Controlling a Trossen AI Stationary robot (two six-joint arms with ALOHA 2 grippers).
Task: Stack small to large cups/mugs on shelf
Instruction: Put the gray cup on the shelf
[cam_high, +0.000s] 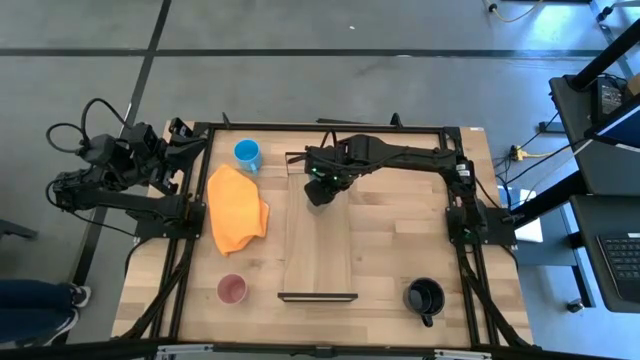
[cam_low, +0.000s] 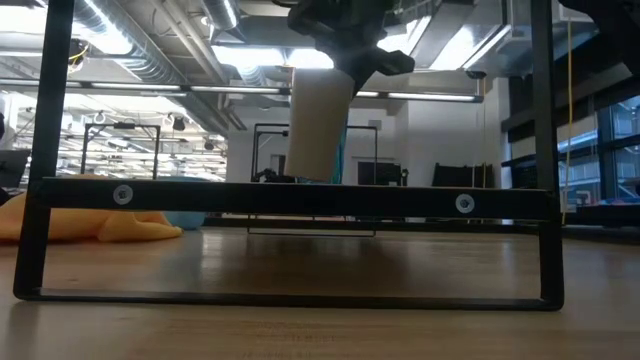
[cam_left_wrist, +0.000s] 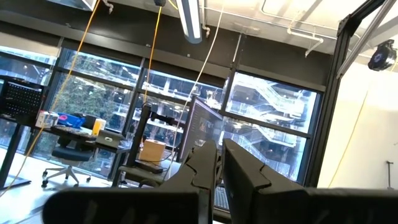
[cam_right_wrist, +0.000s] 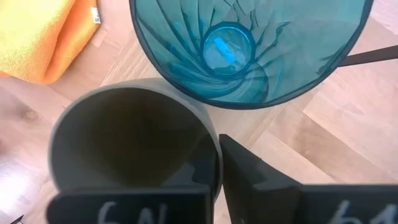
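Gripping the olive cup (cam_right_wrist: 134, 146) by its rim, the right gripper (cam_high: 320, 185) hangs over the shelf's (cam_high: 318, 250) far end, touching the teal tumbler (cam_right_wrist: 249, 50); a careless release could topple both.

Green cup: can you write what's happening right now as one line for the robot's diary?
right gripper: shut on green cup rim | beside teal tumbler | over shelf far end | left gripper: parked off table
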